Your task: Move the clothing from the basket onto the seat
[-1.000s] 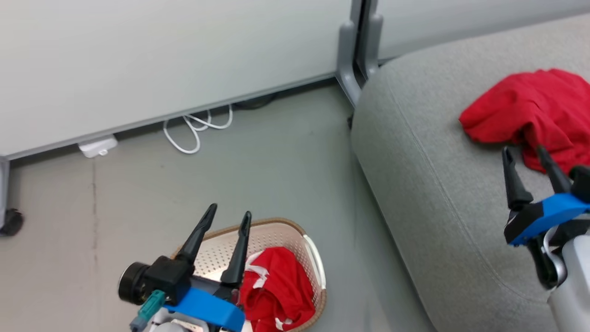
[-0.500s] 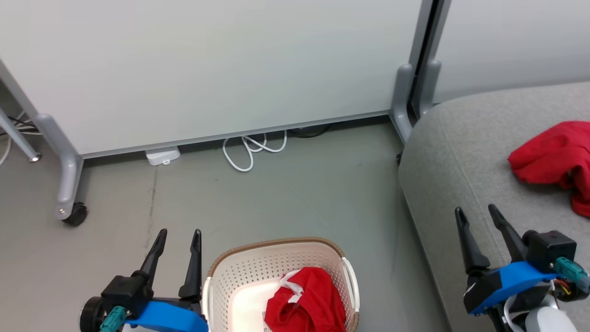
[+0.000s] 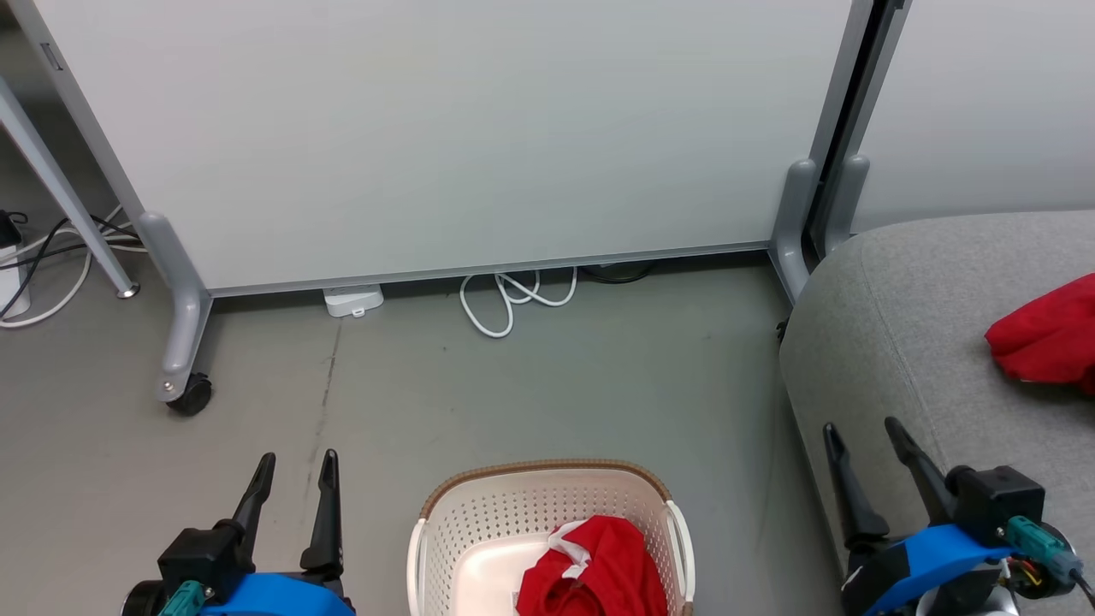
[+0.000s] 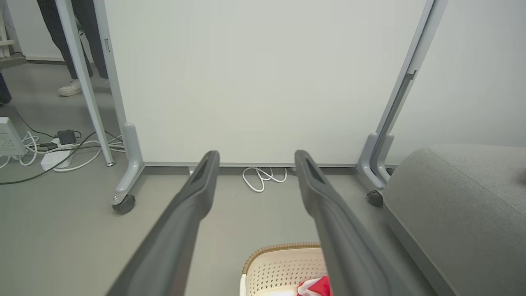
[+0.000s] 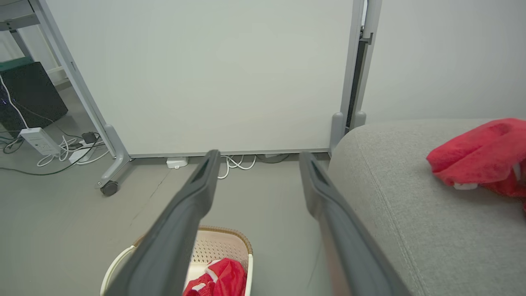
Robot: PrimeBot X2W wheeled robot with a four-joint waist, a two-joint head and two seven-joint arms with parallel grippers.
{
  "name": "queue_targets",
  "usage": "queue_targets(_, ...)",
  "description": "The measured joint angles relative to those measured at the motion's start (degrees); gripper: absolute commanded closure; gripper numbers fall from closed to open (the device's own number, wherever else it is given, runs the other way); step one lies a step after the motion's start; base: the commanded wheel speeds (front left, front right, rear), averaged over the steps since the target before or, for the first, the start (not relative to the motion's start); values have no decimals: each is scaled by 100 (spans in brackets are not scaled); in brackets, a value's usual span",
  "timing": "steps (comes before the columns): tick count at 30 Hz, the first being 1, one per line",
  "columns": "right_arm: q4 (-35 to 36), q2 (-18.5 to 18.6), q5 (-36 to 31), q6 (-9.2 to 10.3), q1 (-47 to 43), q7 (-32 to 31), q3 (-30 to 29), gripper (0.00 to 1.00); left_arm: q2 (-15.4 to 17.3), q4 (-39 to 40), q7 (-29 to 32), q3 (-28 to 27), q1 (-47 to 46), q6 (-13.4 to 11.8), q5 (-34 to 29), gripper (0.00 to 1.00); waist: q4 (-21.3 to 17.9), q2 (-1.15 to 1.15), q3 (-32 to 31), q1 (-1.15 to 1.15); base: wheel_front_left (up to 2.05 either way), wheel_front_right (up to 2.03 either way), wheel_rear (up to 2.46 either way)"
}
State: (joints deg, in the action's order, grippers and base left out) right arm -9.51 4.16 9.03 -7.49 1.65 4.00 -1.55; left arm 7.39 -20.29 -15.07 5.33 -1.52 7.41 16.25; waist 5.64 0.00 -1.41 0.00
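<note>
The cream basket (image 3: pixel 479 505) with a brown rim stands on the floor at the bottom centre, holding red clothing (image 3: pixel 599 573) with white trim. More red clothing (image 3: pixel 1044 338) lies on the grey seat (image 3: pixel 907 325) at the right. My left gripper (image 3: pixel 295 462) is open above the floor left of the basket, nothing between its fingers. Open and empty too, my right gripper (image 3: pixel 860 428) hovers over the seat's left edge. The basket (image 5: pixel 230 242) and the clothing on the seat (image 5: pixel 481 154) also show in the right wrist view, and the basket's rim (image 4: pixel 279 248) in the left wrist view.
A white partition panel (image 3: pixel 479 128) on grey wheeled feet (image 3: pixel 184 389) stands behind the basket. White cable loops (image 3: pixel 509 299) and a small white box (image 3: pixel 352 301) lie at its base. More cables and a power strip (image 4: pixel 57 154) lie at the far left, with a person's legs (image 4: pixel 78 45) behind.
The head camera has swung left, so the seat and its red clothing now sit at the right edge and the basket at centre. Both grippers stay open and empty.
</note>
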Motion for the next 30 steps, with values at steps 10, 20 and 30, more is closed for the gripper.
queue_targets(10,16,-64,-30,0,-76,-54,103,0,8,-73,0,-25,-5,0,25,0,-19,0,37,1,0,0,0)
queue_targets(20,3,-82,14,0,-75,-90,186,0,-19,-86,0,-18,-34,0,22,0,-73,0,82,1,0,0,0)
queue_targets(30,94,-93,12,0,-24,-118,271,0,-52,-22,0,97,-135,0,-26,0,-179,0,400,0,0,0,0)
